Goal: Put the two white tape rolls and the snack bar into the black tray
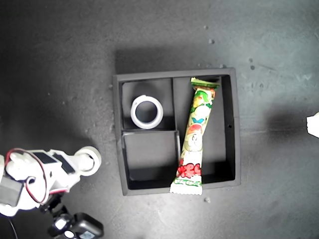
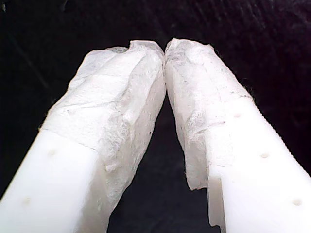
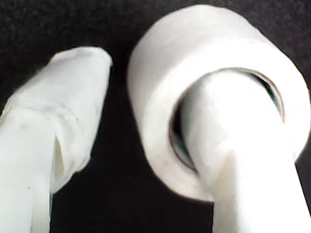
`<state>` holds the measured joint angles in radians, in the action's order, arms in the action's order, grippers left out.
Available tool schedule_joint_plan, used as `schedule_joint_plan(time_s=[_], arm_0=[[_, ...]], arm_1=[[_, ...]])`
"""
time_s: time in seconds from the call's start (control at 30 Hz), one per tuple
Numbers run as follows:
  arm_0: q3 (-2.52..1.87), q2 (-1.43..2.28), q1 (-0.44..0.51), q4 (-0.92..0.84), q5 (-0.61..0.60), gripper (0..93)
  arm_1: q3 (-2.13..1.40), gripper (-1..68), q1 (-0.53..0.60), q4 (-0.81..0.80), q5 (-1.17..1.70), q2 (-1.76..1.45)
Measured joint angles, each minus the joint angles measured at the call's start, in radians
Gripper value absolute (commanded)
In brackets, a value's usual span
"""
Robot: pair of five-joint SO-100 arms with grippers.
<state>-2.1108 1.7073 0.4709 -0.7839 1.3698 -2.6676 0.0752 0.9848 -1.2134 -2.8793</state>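
Note:
The black tray lies in the middle of the exterior view. The wider white tape roll lies flat in one small compartment. In the long compartment the snack bar lies aslant, its near crimped end resting over the tray's wall. The second white tape roll sits outside the tray at the exterior view's lower left. My second gripper is open, with one finger through the roll's hole and the other finger apart from its outer wall. My first gripper is shut on nothing above dark surface.
The other small compartment holds nothing. The second arm's white body with red and black wires fills the exterior view's lower left corner. A white bit of an arm shows at the exterior view's right edge. The table is dark grey.

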Motion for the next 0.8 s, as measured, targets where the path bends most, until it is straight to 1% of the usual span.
schedule_joint_plan(time_s=[0.03,0.13,0.2,0.23,0.3,0.37,0.43,0.53,0.67,0.8], arm_0=[[0.012,-0.04,0.0,0.005,0.0,0.1],[0.054,-0.115,-0.025,0.003,0.028,0.0],[0.089,-0.123,-0.035,-0.04,0.04,0.0],[0.115,-0.123,-0.038,-0.091,0.044,0.0],[0.192,-0.098,-0.054,-0.259,0.043,0.0],[0.299,-0.072,-0.067,-0.4,0.02,0.0],[0.446,-0.057,-0.075,-0.534,-0.034,0.0],[0.704,-0.098,-0.086,-0.63,-0.144,0.0],[1.078,-0.331,-0.104,-0.758,-0.225,0.0],[1.477,-0.666,-0.114,-0.902,-0.255,0.0]], arm_1=[[-0.021,-0.5,0.0,-0.014,-0.006,0.0],[-0.097,-0.5,0.008,-0.083,-0.014,0.0],[-0.146,-0.5,0.029,-0.137,-0.017,0.0],[-0.173,-0.5,0.038,-0.167,-0.017,0.0],[-0.233,-0.5,0.054,-0.236,-0.015,0.0],[-0.284,-0.5,0.067,-0.298,-0.012,0.0],[-0.344,-0.4,0.084,-0.364,-0.018,0.0],[-0.41,-0.4,0.081,-0.431,-0.077,-0.003],[-0.442,-0.4,0.078,-0.439,-0.147,-0.011],[-0.443,-0.2,0.032,-0.342,-0.209,-0.012]])
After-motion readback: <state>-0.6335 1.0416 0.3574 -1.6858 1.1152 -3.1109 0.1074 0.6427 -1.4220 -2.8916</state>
